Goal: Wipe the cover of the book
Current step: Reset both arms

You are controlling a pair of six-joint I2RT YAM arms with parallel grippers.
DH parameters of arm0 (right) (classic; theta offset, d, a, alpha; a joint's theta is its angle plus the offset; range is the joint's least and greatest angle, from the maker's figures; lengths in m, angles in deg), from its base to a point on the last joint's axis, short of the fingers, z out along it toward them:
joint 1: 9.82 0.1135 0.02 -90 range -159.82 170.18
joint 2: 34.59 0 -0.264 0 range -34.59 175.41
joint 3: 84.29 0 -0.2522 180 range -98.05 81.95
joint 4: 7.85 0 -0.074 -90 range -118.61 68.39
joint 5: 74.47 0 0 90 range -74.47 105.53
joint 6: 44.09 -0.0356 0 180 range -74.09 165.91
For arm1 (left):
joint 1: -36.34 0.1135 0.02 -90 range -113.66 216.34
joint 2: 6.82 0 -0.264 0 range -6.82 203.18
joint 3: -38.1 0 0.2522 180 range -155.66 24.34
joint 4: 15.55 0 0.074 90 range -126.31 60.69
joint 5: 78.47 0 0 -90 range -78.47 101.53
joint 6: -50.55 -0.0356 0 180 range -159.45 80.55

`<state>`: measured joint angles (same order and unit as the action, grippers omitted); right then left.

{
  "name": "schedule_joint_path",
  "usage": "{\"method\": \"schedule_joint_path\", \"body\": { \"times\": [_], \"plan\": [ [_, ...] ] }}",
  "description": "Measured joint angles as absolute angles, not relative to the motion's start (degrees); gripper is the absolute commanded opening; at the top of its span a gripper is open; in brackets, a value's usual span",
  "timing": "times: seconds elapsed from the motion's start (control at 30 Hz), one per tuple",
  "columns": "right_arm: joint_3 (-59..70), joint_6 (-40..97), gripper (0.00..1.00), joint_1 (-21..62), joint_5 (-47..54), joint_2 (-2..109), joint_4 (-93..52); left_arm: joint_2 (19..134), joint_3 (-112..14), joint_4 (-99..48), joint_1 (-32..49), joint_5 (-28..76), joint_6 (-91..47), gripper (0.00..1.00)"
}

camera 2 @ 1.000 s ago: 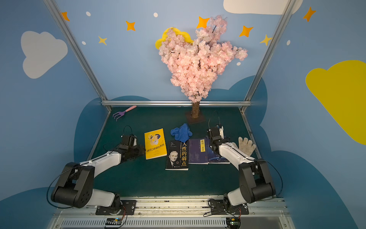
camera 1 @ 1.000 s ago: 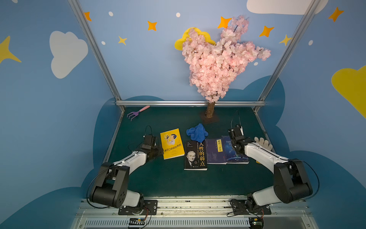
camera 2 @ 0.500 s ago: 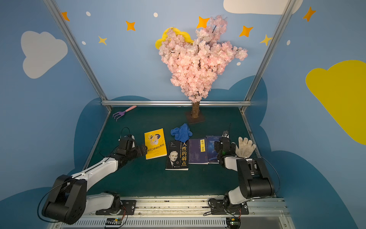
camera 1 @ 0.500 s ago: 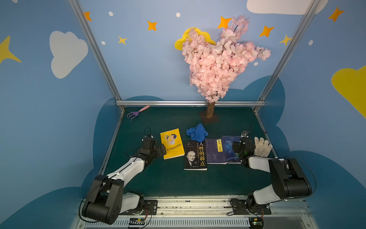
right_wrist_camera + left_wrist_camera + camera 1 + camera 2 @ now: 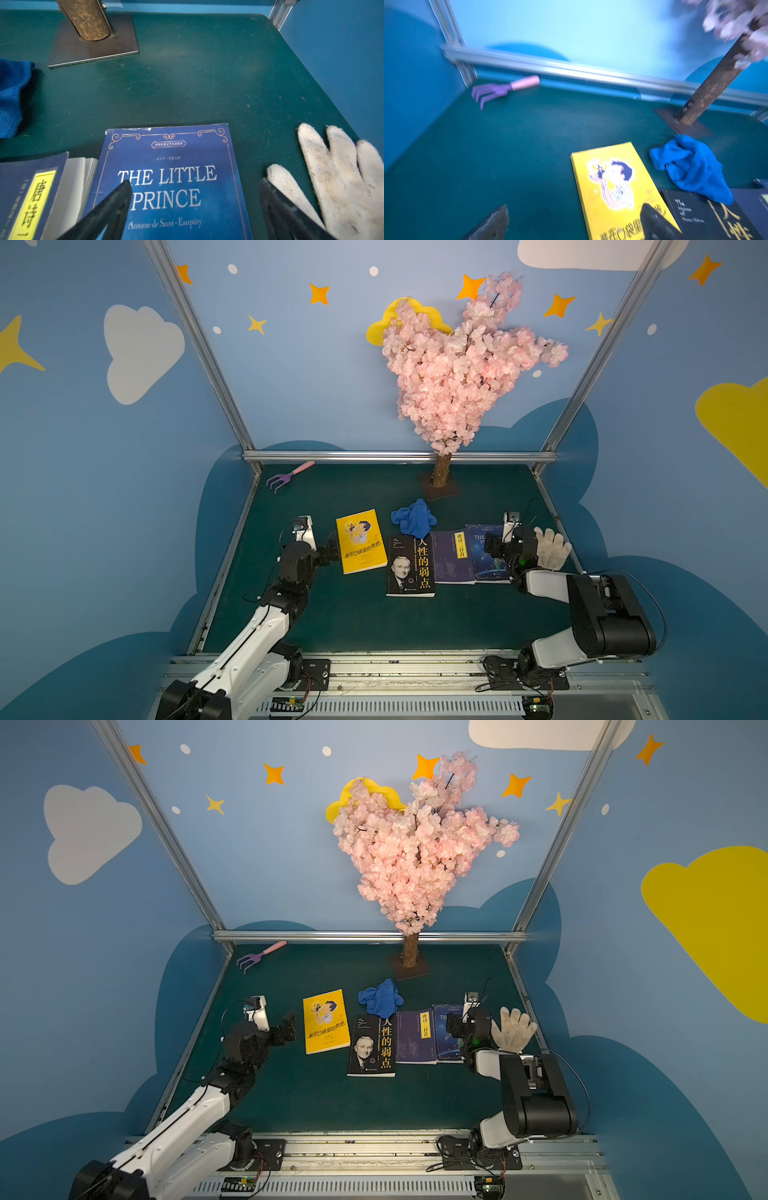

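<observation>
Books (image 5: 451, 558) are laid in a row on the green table (image 5: 353, 622), a blue cloth (image 5: 413, 518) touching the black book (image 5: 410, 566); left gripper (image 5: 330, 548) and right gripper (image 5: 494, 545) are spread empty, so wiping is judged unstarted and grasping the cloth comes next.

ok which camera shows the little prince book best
The right wrist view: the Little Prince book sits close up, title readable. In both top views it is small, and the right gripper covers part. The left wrist view misses it.

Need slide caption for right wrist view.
Open right gripper over blue Little Prince paperback, white knitted glove alongside.
</observation>
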<state>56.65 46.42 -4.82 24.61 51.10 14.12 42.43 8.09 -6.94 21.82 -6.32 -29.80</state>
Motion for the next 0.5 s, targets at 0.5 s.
{"method": "schedule_joint_path", "body": {
  "times": [0.5],
  "plan": [
    [56.6, 46.4, 0.94, -4.8, 24.0, 51.1, 14.1, 67.9, 17.3, 24.8, 26.0, -6.0, -45.2, 1.00]
  ]
}}
